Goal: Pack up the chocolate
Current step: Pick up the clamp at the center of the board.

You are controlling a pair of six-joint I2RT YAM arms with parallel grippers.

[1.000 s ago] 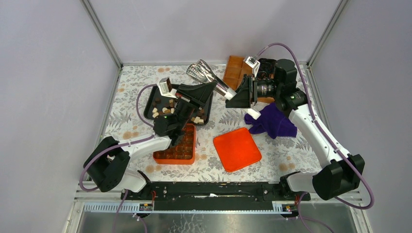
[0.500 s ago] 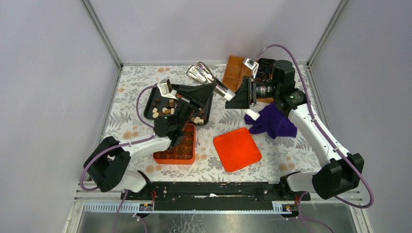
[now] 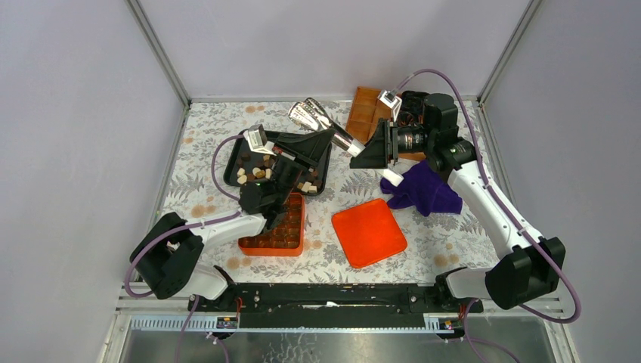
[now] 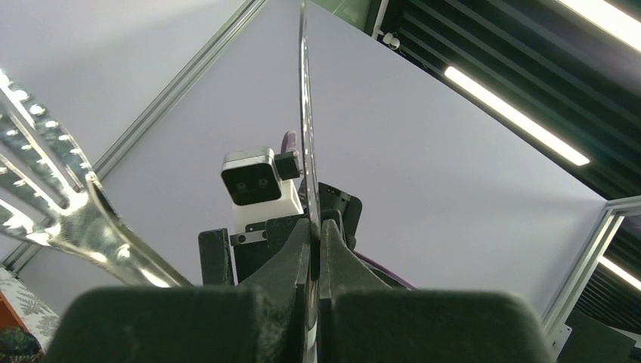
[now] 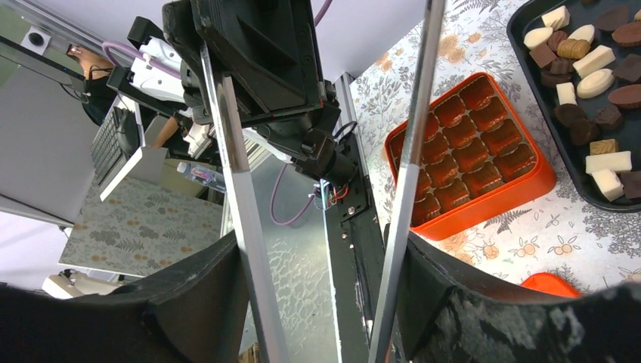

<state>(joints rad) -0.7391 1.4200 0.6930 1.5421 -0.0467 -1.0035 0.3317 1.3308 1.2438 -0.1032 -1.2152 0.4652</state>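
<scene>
Loose chocolate, dark, light brown and cream pieces, lies in a black tray. The cells of an orange box are empty. My left gripper hovers over the tray, shut on one arm of metal tongs, seen edge-on. My right gripper holds the two arms of the tongs. The tong heads hang above the tray's far edge, holding nothing.
An orange lid lies right of the orange box. A purple cloth sits under the right arm. A brown compartment box stands at the back. Frame posts and walls close in the table.
The right gripper has kept the tongs in about the same place. The left arm and its tong arm have stayed put.
</scene>
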